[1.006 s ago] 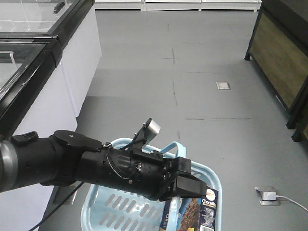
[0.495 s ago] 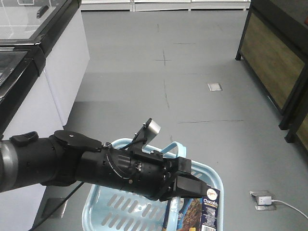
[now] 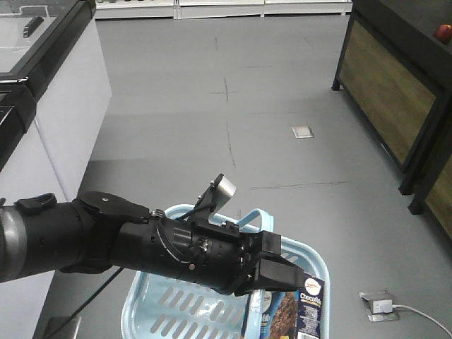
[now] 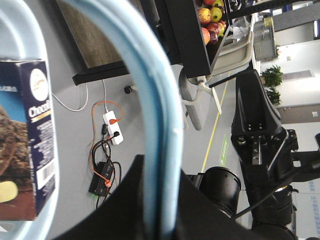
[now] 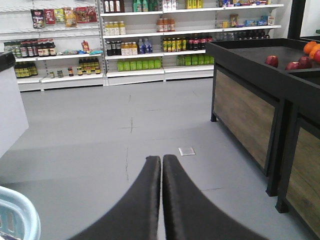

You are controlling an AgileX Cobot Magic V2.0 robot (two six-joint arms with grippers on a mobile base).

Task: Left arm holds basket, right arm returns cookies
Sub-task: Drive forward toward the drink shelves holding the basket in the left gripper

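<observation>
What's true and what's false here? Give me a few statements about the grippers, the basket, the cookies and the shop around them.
1. The left gripper is clamped on the basket handle. True.
2. The right gripper holds the cookies. False: it is shut on nothing; the cookies stand in the basket.
3. The black stand carries fruit. True.
4. The white shelves are bare. False: bottles line them.

Cookies (image 3: 302,311) (lower part) cut off below.
</observation>
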